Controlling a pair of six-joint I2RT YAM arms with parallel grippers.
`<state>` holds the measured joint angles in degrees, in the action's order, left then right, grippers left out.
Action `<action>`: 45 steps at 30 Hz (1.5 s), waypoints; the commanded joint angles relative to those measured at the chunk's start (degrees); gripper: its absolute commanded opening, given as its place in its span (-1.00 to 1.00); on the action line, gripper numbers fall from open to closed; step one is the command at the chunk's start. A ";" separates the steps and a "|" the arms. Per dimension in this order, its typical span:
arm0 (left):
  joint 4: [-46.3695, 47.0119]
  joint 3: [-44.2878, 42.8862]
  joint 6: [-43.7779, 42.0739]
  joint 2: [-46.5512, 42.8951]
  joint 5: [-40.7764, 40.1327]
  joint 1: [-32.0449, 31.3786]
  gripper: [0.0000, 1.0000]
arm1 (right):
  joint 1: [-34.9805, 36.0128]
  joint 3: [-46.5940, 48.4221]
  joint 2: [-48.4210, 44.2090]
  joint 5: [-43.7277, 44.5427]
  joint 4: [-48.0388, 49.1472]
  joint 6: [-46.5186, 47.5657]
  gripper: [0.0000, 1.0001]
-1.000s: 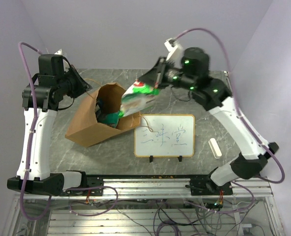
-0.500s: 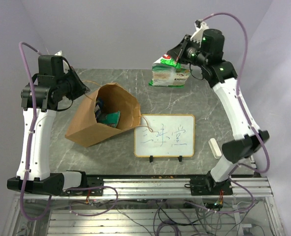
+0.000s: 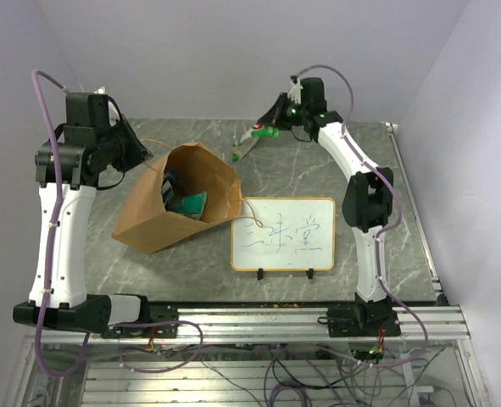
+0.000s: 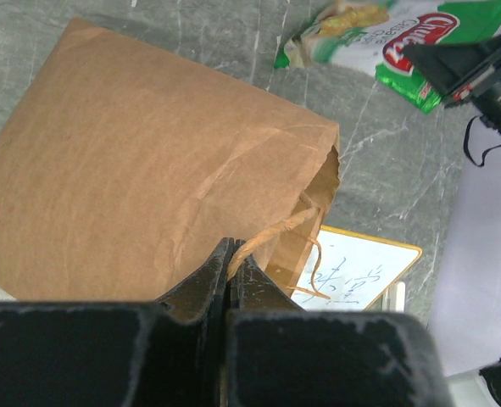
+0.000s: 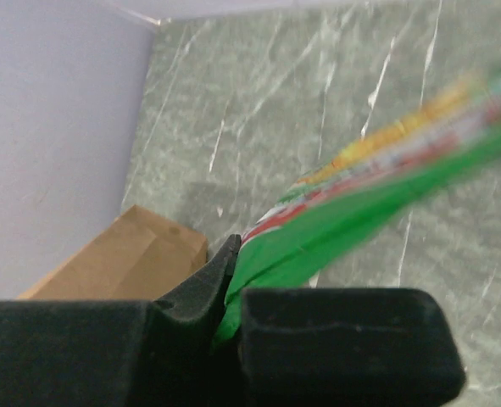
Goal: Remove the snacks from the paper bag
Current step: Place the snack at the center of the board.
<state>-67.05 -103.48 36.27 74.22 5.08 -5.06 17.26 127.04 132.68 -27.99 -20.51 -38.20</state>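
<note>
The brown paper bag point(image 3: 161, 222) lies tilted on the left of the table, mouth open upward; it also shows in the left wrist view point(image 4: 148, 178) and the right wrist view point(image 5: 123, 263). Dark blue and teal snack packets point(image 3: 184, 200) sit inside it. My left gripper point(image 4: 231, 254) is shut on the bag's twisted string handle point(image 4: 275, 231), at the bag's far left rim point(image 3: 144, 157). My right gripper point(image 3: 271, 129) is shut on the green chip bag point(image 3: 248, 144), held above the far middle of the table; it is blurred in the right wrist view point(image 5: 377, 195) and shows in the left wrist view point(image 4: 394, 38).
A framed whiteboard point(image 3: 284, 234) with writing stands right of the paper bag near the table's front. The back wall is close behind the right gripper. The right arm point(image 3: 369, 203) stretches along the table's right half.
My right gripper has carried the green chip bag out of the paper bag, up to the far right, then swung it back left. The left gripper has kept holding the handle.
</note>
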 commanded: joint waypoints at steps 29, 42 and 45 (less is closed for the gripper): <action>-2.46 0.36 -4.29 -3.01 -1.78 0.84 -0.86 | -1.46 -27.13 -32.07 17.61 -25.00 16.55 0.36; -1.93 -2.57 -2.26 -0.19 3.46 0.84 -0.86 | 27.71 -34.20 -34.04 17.86 10.08 -15.87 0.30; -1.51 -2.21 -0.90 0.28 5.30 0.83 -0.86 | 31.50 -32.11 -29.95 20.14 12.29 -21.50 0.29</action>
<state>-69.23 -104.64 33.63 73.73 6.81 -4.95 45.30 92.82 99.00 -12.56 -17.21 -47.44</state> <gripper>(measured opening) 0.078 0.650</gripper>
